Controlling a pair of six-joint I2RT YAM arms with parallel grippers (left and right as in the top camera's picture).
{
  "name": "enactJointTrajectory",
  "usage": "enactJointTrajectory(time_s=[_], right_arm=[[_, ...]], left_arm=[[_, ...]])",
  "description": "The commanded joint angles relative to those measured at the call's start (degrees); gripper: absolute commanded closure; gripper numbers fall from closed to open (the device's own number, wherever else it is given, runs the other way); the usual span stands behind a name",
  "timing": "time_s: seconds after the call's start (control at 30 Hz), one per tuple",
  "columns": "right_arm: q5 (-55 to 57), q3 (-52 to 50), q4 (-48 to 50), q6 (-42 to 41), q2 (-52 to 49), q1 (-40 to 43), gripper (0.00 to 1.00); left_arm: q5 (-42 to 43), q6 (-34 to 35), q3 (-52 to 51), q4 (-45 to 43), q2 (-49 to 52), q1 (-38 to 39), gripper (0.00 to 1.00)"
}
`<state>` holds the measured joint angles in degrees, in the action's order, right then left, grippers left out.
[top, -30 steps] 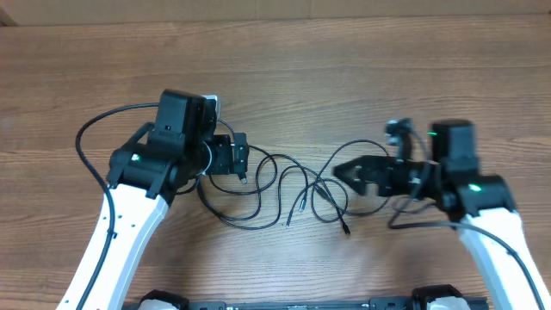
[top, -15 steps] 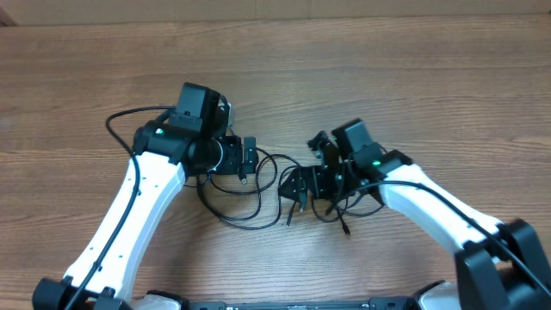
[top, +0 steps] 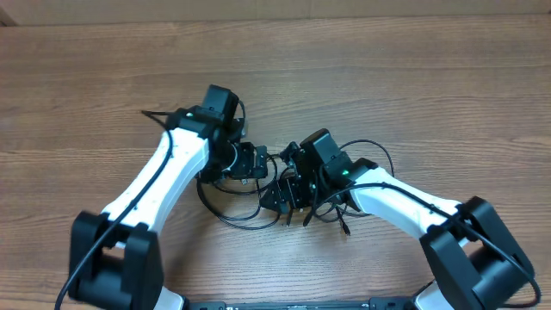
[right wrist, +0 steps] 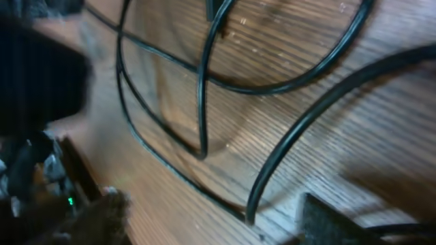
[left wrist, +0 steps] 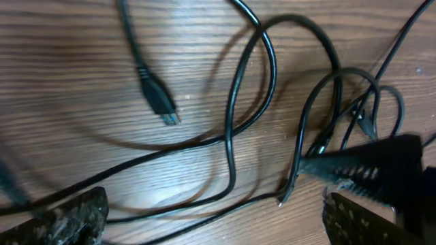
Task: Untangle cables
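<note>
Black cables (top: pixel 244 220): thin cords in loose, overlapping loops about the middle of the tabletop, somewhat nearer the near edge than the far edge.
Tabletop (top: pixel 430 86): brown wood grain.
Left pincer (top: pixel 256 162): low over the far-left part of the loops, aimed toward the right edge. Its wrist view shows the fingers (left wrist: pixel 68 218) spread wide, gripping nothing, with strands lying on the wood between them.
Right pincer (top: pixel 277 196): just beside the left one, on its near-right side, down among the loops. Its wrist view is blurred, but the fingers (right wrist: pixel 102 218) stand spread, with a curved strand on the wood between them. I cannot tell whether they touch it.
Plug (left wrist: pixel 158 95): flat on the wood, apart from both pincers.
Loose end (top: pixel 344 230): on the near-right side of the loops, pointing toward the near edge.
Crossings: several strands overlap near the right pincer.
</note>
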<state>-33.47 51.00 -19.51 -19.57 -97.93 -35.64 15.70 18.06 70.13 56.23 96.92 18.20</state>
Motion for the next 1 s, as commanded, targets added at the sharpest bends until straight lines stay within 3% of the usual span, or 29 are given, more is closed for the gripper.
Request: enactJointTrajectory(time_s=[0.0,0.2,0.43,0.53,0.67,0.83,0.97], right_arm=[[0.4,0.7,1.2,0.0,-1.7,-1.4,0.36],[0.5,0.7,1.7,0.1,-1.9,-2.9,0.41],[1.5,0.7,1.2,0.0,-1.9,-2.9,0.87],[1.7,0.7,1.3,0.0,-1.9,-2.9,0.96],[1.9,0.7,1.3,0.0,-1.9,-2.9,0.96],[2.0,0.7,1.3,0.0,-1.9,-2.9,0.96],[2.6,0.7,1.2,-0.4,-1.9,-2.9,0.96]], left_arm=[[2.0,0.4,0.7,-0.8,3.0,1.0,0.00],[2.0,0.4,0.7,-2.8,6.8,1.3,0.00],[2.4,0.5,0.7,-4.5,11.3,1.4,0.13],[2.6,0.4,0.7,-4.5,12.6,1.4,0.21],[2.6,0.4,0.7,-4.7,13.6,1.3,0.33],[2.8,0.4,0.7,-5.7,13.7,1.3,0.57],[3.4,0.4,0.7,-6.2,13.7,1.4,0.88]])
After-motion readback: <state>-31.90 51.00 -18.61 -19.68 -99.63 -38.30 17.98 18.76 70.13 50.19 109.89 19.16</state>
